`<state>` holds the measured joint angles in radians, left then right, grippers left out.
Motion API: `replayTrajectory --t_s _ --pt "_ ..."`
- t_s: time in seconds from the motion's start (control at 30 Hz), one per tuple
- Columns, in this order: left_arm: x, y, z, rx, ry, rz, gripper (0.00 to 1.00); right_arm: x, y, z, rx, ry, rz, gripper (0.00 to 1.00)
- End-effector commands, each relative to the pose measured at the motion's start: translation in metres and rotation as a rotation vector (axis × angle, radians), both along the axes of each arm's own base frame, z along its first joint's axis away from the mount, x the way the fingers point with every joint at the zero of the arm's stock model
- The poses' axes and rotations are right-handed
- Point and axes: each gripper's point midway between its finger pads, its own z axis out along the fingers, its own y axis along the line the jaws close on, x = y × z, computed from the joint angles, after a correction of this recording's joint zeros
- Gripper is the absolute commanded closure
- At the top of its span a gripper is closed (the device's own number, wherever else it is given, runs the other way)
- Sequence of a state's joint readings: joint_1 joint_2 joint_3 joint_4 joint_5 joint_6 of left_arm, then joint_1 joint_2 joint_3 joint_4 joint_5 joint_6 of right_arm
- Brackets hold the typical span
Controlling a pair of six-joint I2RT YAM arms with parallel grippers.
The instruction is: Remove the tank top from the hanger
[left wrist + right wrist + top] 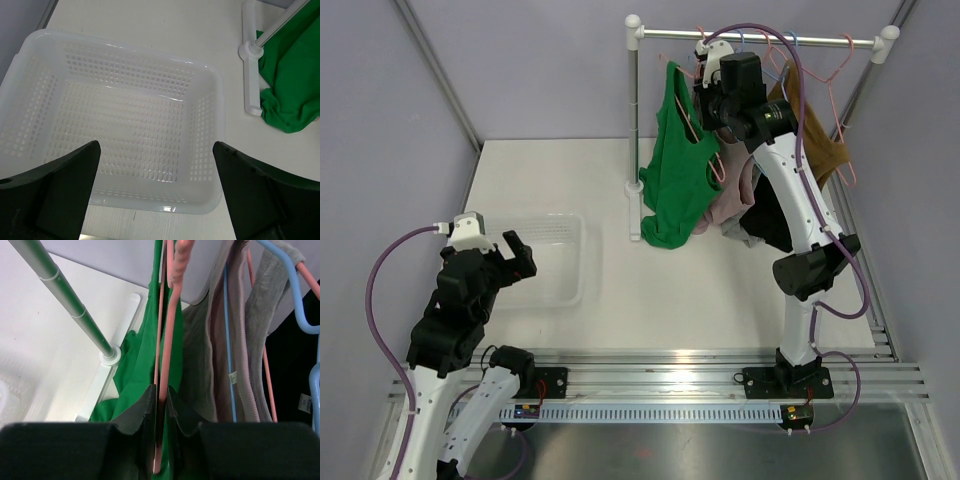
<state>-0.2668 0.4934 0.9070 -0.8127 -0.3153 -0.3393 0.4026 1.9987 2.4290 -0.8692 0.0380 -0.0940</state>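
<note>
On the white worktop (610,180) stood the clothes rail (760,38), my left jaws gaped wide over the white basket (205,125) beside it, and the green tank top (675,180) hung leftmost on the pink hanger (169,340), whose wire my right jaws pinched.

1. The tank top (672,165) is plain green, with no print.
2. The pink hanger (169,340) sits between the black fingers of the right gripper (160,390).
3. To that gripper's right: blue hanger (229,350), beige-pink garment (205,355), grey garment (260,315), black garment (292,365).
4. Ahead of the black left gripper (156,145), the basket (202,135) is translucent white with a grid of small holes.
</note>
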Motion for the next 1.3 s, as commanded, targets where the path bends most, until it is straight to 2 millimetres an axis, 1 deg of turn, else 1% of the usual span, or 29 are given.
replayTrajectory --t_s 0.0,0.07,0.13,0.37,0.43,0.47,0.5,0.53,0.6,0.63,0.67,0.7,0.73,0.77,0.8,0.83,0.87,0.9,0.93,0.97,1.0,1.03,1.07,1.1,1.13,1.17,1.2,1.23,1.27 --pt "0.008 -0.006 0.009 -0.011 -0.042 -0.026 0.01 0.001 0.002 0.021 0.033 -0.051 0.021 0.84" --pt "0.008 -0.006 0.009 -0.011 -0.045 -0.028 0.01 0.000 0.003 0.025 0.049 -0.056 0.019 0.91" --pt "0.007 -0.006 0.009 -0.012 -0.047 -0.026 0.01 -0.004 0.002 0.036 0.070 -0.073 0.016 1.00" --pt "0.007 -0.006 0.009 -0.011 -0.045 -0.024 0.01 -0.020 -0.003 0.090 0.164 -0.171 -0.004 1.00" --pt "0.007 -0.005 0.009 -0.010 -0.045 -0.023 0.01 -0.027 -0.006 0.100 0.178 -0.186 -0.005 1.00" --pt "0.008 -0.005 0.009 -0.010 -0.044 -0.022 0.01 -0.030 -0.007 0.105 0.184 -0.196 -0.004 1.00" --pt "0.007 -0.005 0.009 -0.011 -0.047 -0.020 0.01 -0.033 -0.007 0.105 0.184 -0.192 -0.001 1.00" --pt "0.007 -0.005 0.009 -0.010 -0.046 -0.018 0.01 -0.040 -0.008 0.112 0.213 -0.191 -0.009 1.00" --pt "0.006 -0.004 0.010 -0.012 -0.049 -0.016 0.01 -0.046 -0.011 0.107 0.221 -0.166 -0.018 1.00" --pt "0.006 -0.004 0.010 -0.012 -0.051 -0.013 0.01 -0.059 -0.010 0.116 0.240 -0.174 0.007 1.00" --pt "0.006 -0.004 0.010 -0.011 -0.052 -0.015 0.01 -0.061 -0.009 0.106 0.242 -0.141 0.012 1.00" --pt "0.006 -0.004 0.011 -0.012 -0.054 -0.013 0.01 -0.066 -0.010 0.106 0.248 -0.136 0.012 1.00" --pt "0.006 -0.003 0.011 -0.011 -0.055 -0.014 0.01 -0.080 -0.014 0.117 0.263 -0.156 0.016 1.00" --pt "0.006 -0.004 0.011 -0.014 -0.056 -0.018 0.01 -0.083 -0.015 0.103 0.262 -0.119 0.011 1.00" --pt "0.006 -0.005 0.012 -0.013 -0.059 -0.025 0.01 -0.098 -0.019 0.117 0.281 -0.152 0.023 1.00" --pt "0.006 -0.007 0.013 -0.017 -0.064 -0.032 0.01 -0.105 -0.020 0.116 0.288 -0.149 0.025 1.00" --pt "0.007 -0.009 0.013 -0.020 -0.065 -0.046 0.01 -0.108 -0.020 0.101 0.288 -0.110 0.026 1.00" --pt "0.007 -0.010 0.014 -0.019 -0.068 -0.051 0.01 -0.114 -0.020 0.102 0.298 -0.115 0.036 1.00" --pt "0.008 -0.011 0.015 -0.022 -0.070 -0.057 0.01 -0.130 -0.024 0.113 0.317 -0.137 0.048 1.00" --pt "0.008 -0.015 0.015 -0.025 -0.073 -0.081 0.01 -0.136 -0.022 0.101 0.322 -0.098 0.062 1.00" --pt "0.008 -0.018 0.017 -0.028 -0.079 -0.097 0.01 -0.143 -0.021 0.099 0.328 -0.089 0.076 1.00" --pt "0.008 -0.021 0.019 -0.032 -0.083 -0.113 0.01 -0.161 -0.025 0.108 0.347 -0.105 0.091 1.00" --pt "0.009 -0.028 0.023 -0.042 -0.094 -0.153 0.01 -0.170 -0.021 0.095 0.353 -0.059 0.119 1.00" --pt "0.009 -0.030 0.026 -0.041 -0.098 -0.168 0.01 -0.180 -0.021 0.092 0.357 -0.045 0.137 1.00" --pt "0.010 -0.034 0.028 -0.048 -0.099 -0.186 0.01 -0.199 -0.025 0.100 0.373 -0.061 0.157 1.00" --pt "0.009 -0.041 0.036 -0.062 -0.105 -0.227 0.01 -0.209 -0.022 0.089 0.382 -0.023 0.182 1.00" --pt "0.012 -0.047 0.037 -0.073 -0.091 -0.248 0.01 -0.220 -0.022 0.086 0.386 -0.010 0.207 1.00" --pt "0.013 -0.053 0.040 -0.088 -0.087 -0.273 0.01 -0.240 -0.027 0.092 0.399 -0.027 0.228 1.00" --pt "0.012 -0.062 0.050 -0.118 -0.100 -0.314 0.01 -0.252 -0.025 0.082 0.402 0.019 0.251 1.00"
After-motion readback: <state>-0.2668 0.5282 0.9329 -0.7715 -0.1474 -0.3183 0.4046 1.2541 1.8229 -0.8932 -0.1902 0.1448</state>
